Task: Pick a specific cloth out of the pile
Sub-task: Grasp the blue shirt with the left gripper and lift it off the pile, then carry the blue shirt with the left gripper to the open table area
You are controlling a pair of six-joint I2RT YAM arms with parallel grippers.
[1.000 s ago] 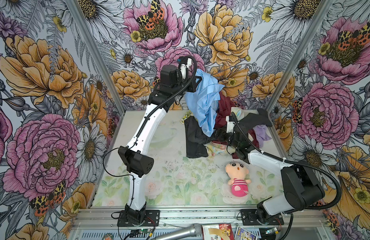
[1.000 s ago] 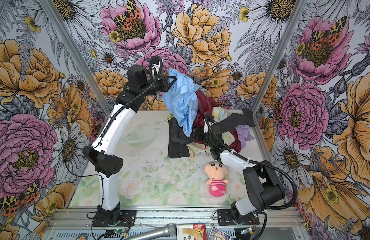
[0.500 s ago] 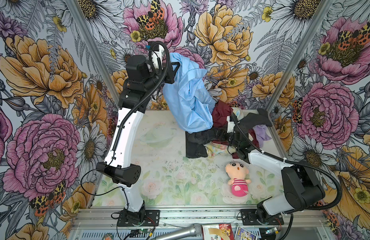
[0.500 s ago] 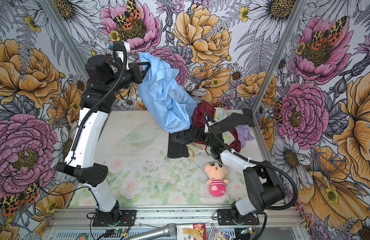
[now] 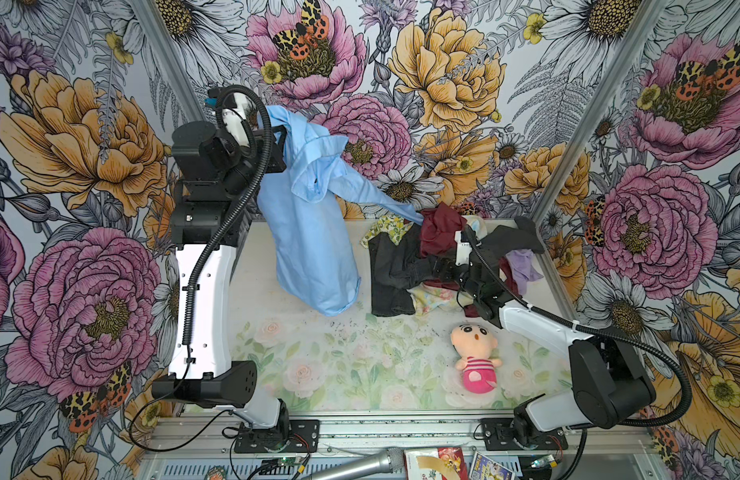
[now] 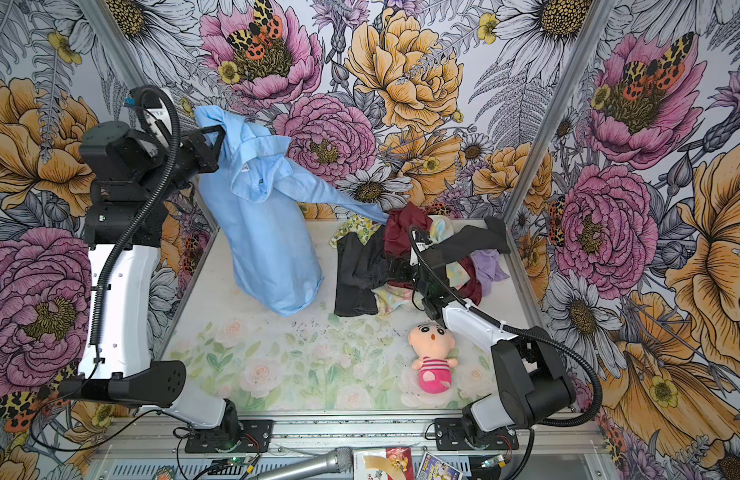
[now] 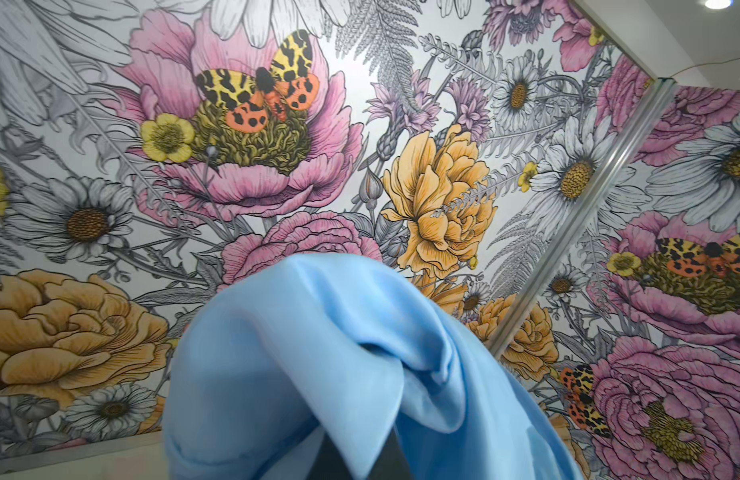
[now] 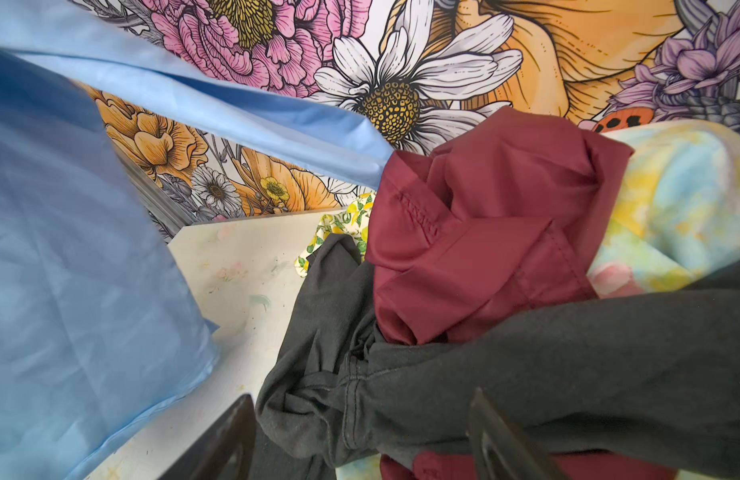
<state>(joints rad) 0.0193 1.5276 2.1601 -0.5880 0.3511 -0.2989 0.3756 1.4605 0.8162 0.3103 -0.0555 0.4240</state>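
Left gripper (image 5: 283, 137) jaws clamped on the sky-blue shirt (image 5: 310, 245), hoisted high, one sleeve trailing into the pile (image 5: 405, 266); right gripper (image 8: 360, 440) jaws spread wide astride dark grey fabric.

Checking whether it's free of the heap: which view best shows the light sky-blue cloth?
A top view: the whole thin light sky-blue cloth, one strip reaching the garment pile. Left wrist view shows only a fold; right wrist, part.

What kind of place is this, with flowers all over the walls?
Probably a robot test booth, not a home: two arms bolted to a metal rail work a small table boxed in by flower-printed walls, with a pile of clothes as practice material.
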